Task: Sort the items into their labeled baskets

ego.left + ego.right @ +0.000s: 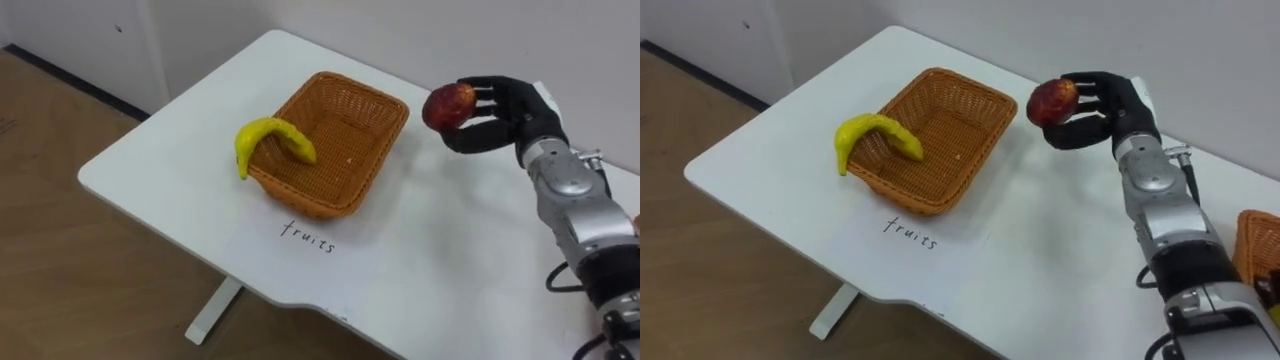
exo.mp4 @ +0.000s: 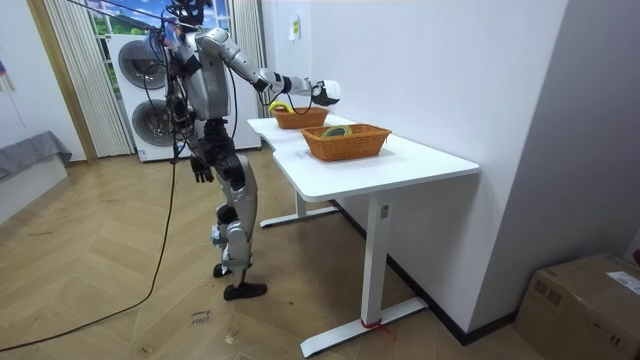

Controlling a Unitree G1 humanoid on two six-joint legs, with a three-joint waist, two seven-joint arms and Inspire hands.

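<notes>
I record the scene from the head camera, nearest first. The white table (image 1: 150,170) has a handwritten word (image 1: 307,237) on its top, just in front of the fruit basket (image 1: 335,150).

The banana (image 1: 270,135) lies draped over the near left rim of that basket, arch upward. Its long axis runs roughly left to right. One end hangs outside and points down at the table. The other end points into the basket, towards the right.

Further back and to the right, the right hand (image 1: 500,115) is raised above the table, just off the basket's far right corner. Fingers and thumb are curled round the apple (image 1: 448,105). The apple sits at the fingertips, on the side of the hand that faces the basket, clear of both the table and the rim. It is round, so I note no long axis.

A second basket (image 1: 1258,245) shows at the right edge, beside the forearm.

In the room view the robot stands at the table's long side, right arm stretched over it, with washing machines (image 2: 150,70) behind. The left hand (image 2: 203,172) hangs by its hip; it is open.
</notes>
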